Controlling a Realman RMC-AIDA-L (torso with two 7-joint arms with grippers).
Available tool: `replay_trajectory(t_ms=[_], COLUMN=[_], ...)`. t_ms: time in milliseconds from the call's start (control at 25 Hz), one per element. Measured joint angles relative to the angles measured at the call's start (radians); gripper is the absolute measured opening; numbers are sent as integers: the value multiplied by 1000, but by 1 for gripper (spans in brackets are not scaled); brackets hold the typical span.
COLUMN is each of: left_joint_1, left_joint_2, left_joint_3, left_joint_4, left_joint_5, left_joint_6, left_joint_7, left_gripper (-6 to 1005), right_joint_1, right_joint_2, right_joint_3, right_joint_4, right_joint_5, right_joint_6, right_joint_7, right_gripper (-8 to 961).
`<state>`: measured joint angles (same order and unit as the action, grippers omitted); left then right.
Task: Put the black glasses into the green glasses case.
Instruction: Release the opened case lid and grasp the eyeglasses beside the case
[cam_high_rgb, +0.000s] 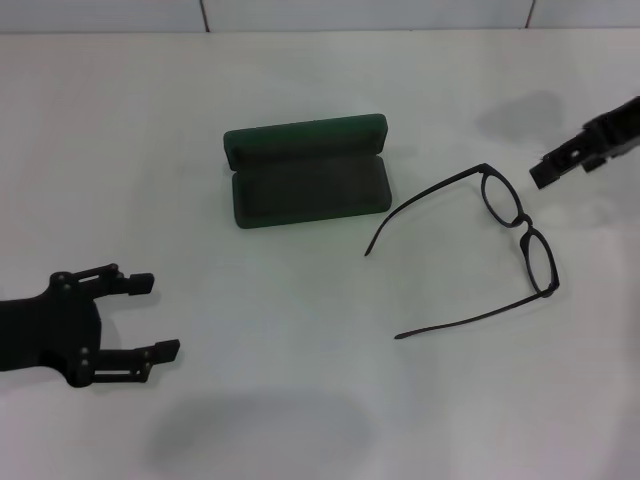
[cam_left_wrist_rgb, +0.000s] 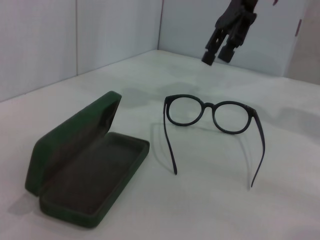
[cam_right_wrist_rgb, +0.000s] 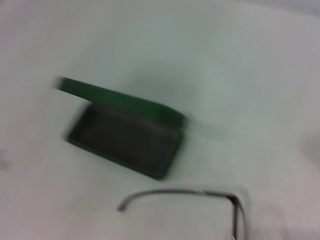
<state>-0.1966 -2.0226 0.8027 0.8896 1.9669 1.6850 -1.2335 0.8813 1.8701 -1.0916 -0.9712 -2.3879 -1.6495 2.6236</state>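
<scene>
right gripper (cam_high_rgb: 545, 172) raised, near glasses (cam_high_rgb: 520, 222) front, fingers: open | left gripper (cam_high_rgb: 152, 316) fingers spread, holding nothing, case (cam_high_rgb: 308, 172) well beyond its tips, lid up | risk: pinching thin rim off-centre may tilt or drop glasses

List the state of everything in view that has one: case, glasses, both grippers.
green glasses case: open, lid up, nothing inside, on the table.
black glasses: unfolded, temple arms spread, on the table beside the case, apart from it, not gripped.
left gripper: open, holding nothing, low at the robot's left, away from both.
right gripper: in the air near the glasses' lenses, holding nothing.
</scene>
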Motion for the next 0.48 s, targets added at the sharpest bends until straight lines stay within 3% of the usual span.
replay_trajectory(t_ms=[240, 480], left_joint_1=[-3, -6], left_joint_2=[-1, 0], left_joint_3=[0, 0], left_joint_4=[-1, -2], left_joint_5=[0, 0], left_joint_6=[1, 1], left_joint_7=[35, 51], left_gripper=[876, 875], right_joint_1=[209, 264], right_joint_2=[25, 78], right_joint_3=[0, -14], right_joint_4=[250, 319], right_joint_5=[-206, -302], right_joint_6=[-3, 75], right_joint_7=[142, 209], right_gripper=[825, 810])
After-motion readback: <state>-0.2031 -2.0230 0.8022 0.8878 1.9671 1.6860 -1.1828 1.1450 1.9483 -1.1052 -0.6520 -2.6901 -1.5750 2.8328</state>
